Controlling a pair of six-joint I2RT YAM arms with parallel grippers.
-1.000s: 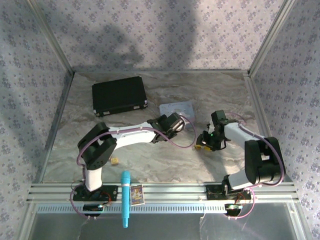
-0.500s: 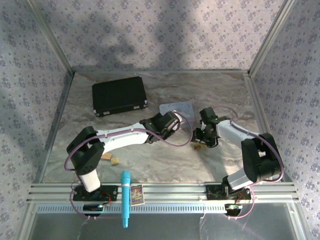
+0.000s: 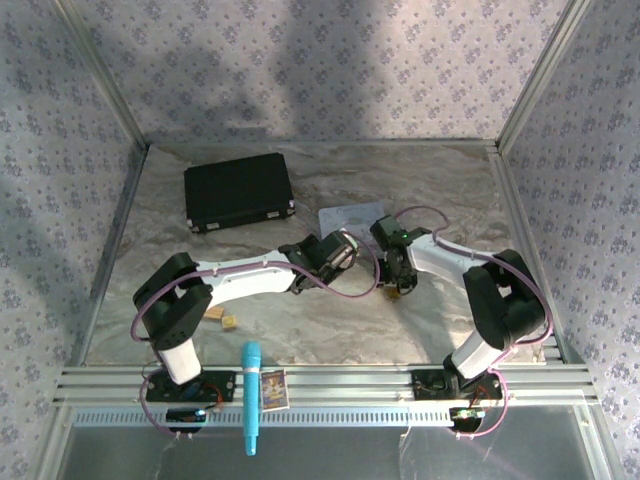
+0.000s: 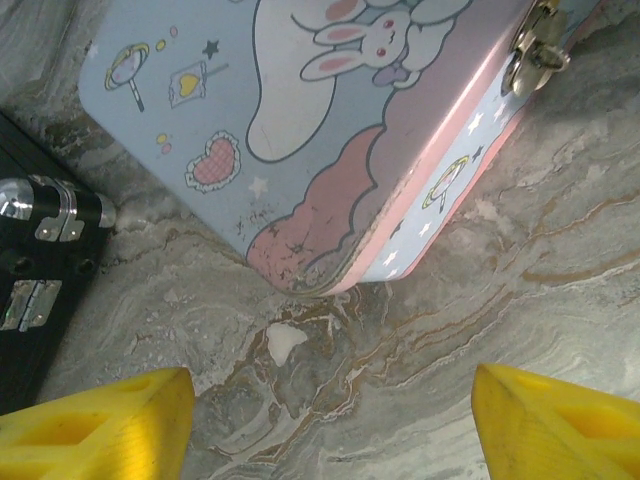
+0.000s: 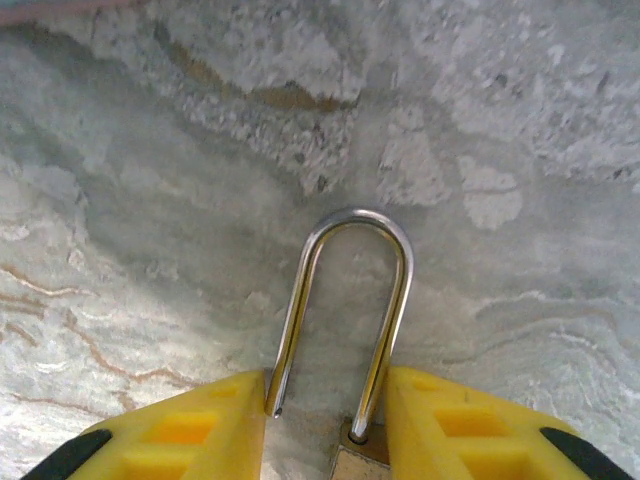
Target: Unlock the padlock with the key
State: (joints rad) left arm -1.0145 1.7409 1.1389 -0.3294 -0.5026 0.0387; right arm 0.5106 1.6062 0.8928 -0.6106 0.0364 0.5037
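The brass padlock [image 5: 355, 466] lies on the marble table, its thin silvery shackle [image 5: 358, 213] sprung open with one end free. My right gripper [image 5: 327, 392] is part open at the padlock, a yellow finger on either side of the shackle. From above, that right gripper [image 3: 397, 283] sits just right of the table's centre over the padlock [image 3: 397, 294]. My left gripper [image 4: 330, 415] hangs open above bare table, short of the pastel tin's corner, and the left gripper [image 3: 345, 247] is close to the right one. The key is hidden.
A pastel cartoon tin [image 4: 330, 120] with a metal clasp [image 4: 535, 55] lies behind both grippers, the tin [image 3: 350, 216] at mid table. A black case [image 3: 238, 190] sits at the back left. Two wooden cubes [image 3: 228, 321] rest near the left arm's base. A blue handle [image 3: 250, 395] lies across the front rail.
My right arm has swung left toward the table's centre and its jaws have narrowed around the padlock's shackle. The left arm has shifted slightly left; its gripper stays open.
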